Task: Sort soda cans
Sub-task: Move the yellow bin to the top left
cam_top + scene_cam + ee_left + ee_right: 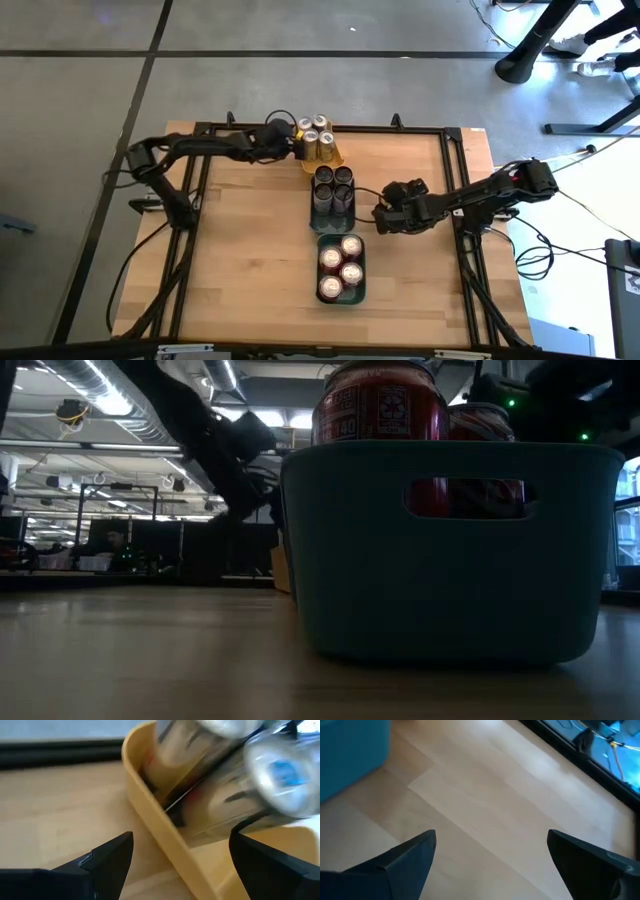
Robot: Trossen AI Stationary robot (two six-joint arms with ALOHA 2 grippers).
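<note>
The wooden table [250, 260] fills most of the high view, a pale plank top inside a dark metal frame, standing on a grey floor crossed by dark seams. In the low view the room behind is dim, with bright ceiling strip lights and ducts overhead.

Down the table's middle runs a line of three trays. The teal tray [341, 272], nearest the front edge, holds four red cans [340, 268]; in the low view its wall [450, 550] looms large with red cans [380, 405] rising above the rim. The middle tray [333, 200] looks dark from above and carries four dark cans [333, 182]. Its own colour is hard to judge there. At the far edge sits the yellow tray [322, 155] with the gold cans [315, 135], silver tops up.

The left arm reaches along the far edge, and the left gripper [285, 142] lies just beside the yellow tray. In the left wrist view its fingers [107, 857] stand wide apart with nothing between them, the tray's wall [160, 830] crossing the gap and the shiny cans [225, 795] just beyond, inside the tray.

The right gripper [383, 215] hangs low just beside the dark tray, near the teal one. Its fingers [410, 855] are spread wide over bare wood, empty, with a corner of the middle tray [350, 755] off to one side.
</note>
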